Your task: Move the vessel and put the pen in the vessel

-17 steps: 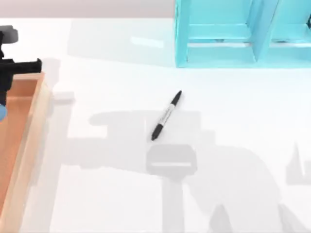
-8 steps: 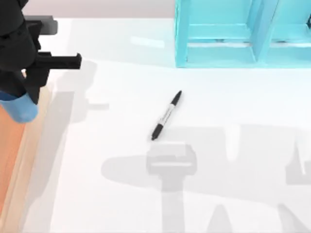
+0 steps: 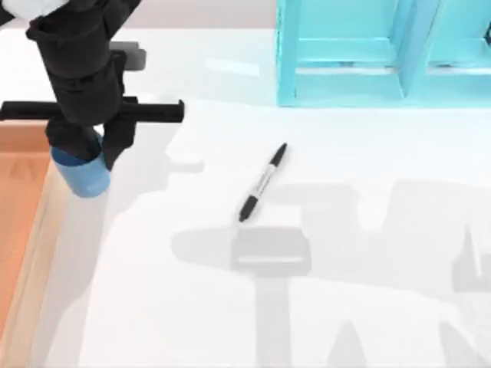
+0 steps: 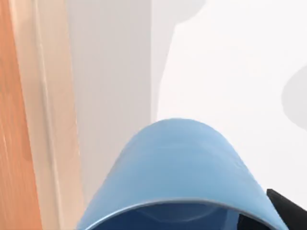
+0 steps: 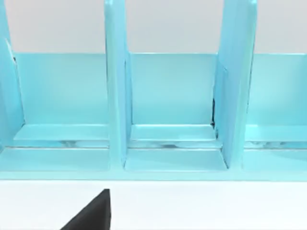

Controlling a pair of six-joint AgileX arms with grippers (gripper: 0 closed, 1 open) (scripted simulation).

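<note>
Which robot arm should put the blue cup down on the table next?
The left arm, most likely. Its gripper already holds the blue cup in the air by the wooden tray, on the table's left. The black marker pen lies mid-table, waiting.

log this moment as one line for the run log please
left gripper: shut on blue cup, carried beside wooden tray | pen: flat on table, untouched | right arm: parked

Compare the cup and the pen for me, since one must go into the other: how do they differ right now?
The cup is blue, short and wide; the pen is black with a pale middle band, long and slim. The cup is carried by the left pincer near the tray; the pen lies flat and untouched mid-table, set diagonally.
</note>
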